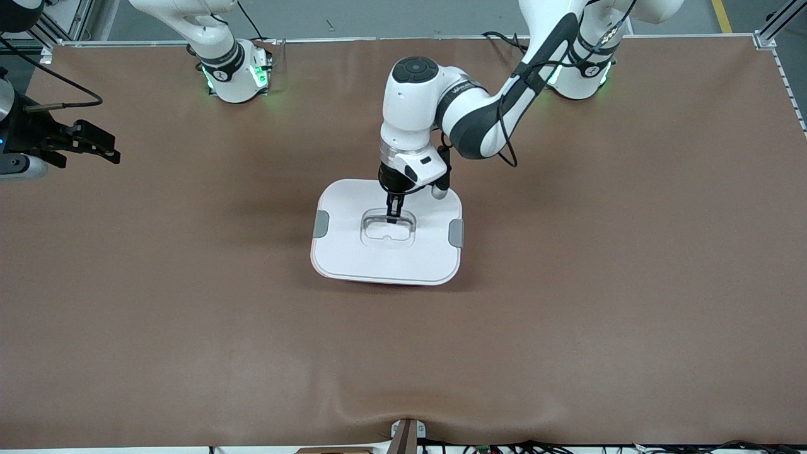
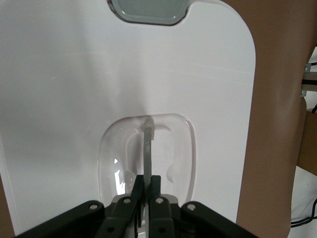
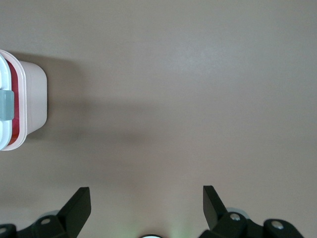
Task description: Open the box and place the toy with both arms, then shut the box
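Sitting near the middle of the table (image 1: 599, 302), the box (image 1: 384, 265) has its white lid (image 1: 353, 246) held up over it, a grey side clip (image 1: 321, 224) showing at the end toward the right arm and another (image 1: 456, 232) at the end toward the left arm. In the centre of the lid lies the recessed clear handle (image 1: 388, 222), and the left gripper (image 1: 394, 213) has its jaws pinched together on the thin upright bar of that handle, as the left wrist view makes plain, where the handle (image 2: 147, 148) runs straight into the closed fingertips (image 2: 156, 191). The toy is not in sight in any view; a reddish band shows through the box wall in the right wrist view, but whether that is the toy I cannot tell. The step in hand looks like lifting or settling the lid by its handle. To do it well, the lid should stay level, since a tilted lift on so thin a bar could slip out of the pinch. The right gripper (image 1: 94, 144) waits with jaws wide apart over the table's edge at the right arm's end, well apart from the box.
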